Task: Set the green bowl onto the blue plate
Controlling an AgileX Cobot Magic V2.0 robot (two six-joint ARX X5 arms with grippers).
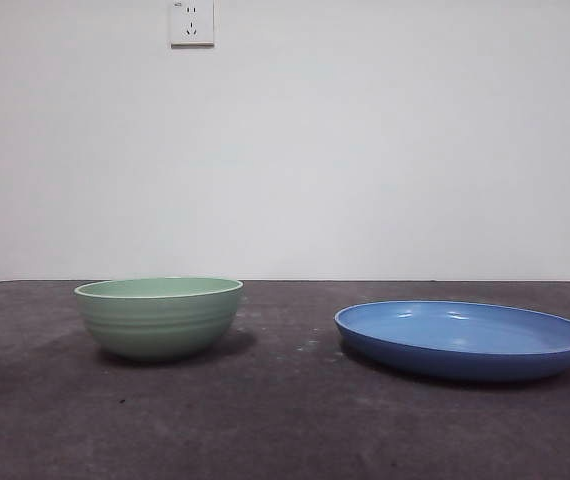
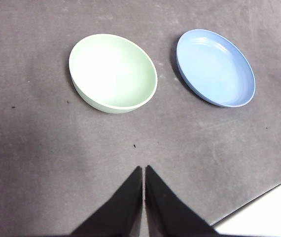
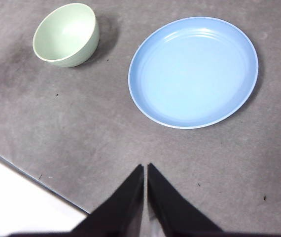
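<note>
The green bowl [image 1: 159,317] stands upright and empty on the dark table, left of centre in the front view. The blue plate [image 1: 463,338] lies flat to its right, a gap of bare table between them. Neither arm shows in the front view. In the left wrist view my left gripper [image 2: 144,170] is shut and empty, high above the table, with the green bowl [image 2: 113,72] and the blue plate [image 2: 215,67] well ahead of it. My right gripper [image 3: 145,168] is likewise shut and empty, above bare table short of the blue plate [image 3: 193,71], the green bowl [image 3: 66,34] farther off.
A white wall with a power socket [image 1: 192,22] rises behind the dark grey table [image 1: 285,420]. The table's edge [image 2: 259,197] shows in the left wrist view, and the table's edge [image 3: 32,180] also shows in the right wrist view.
</note>
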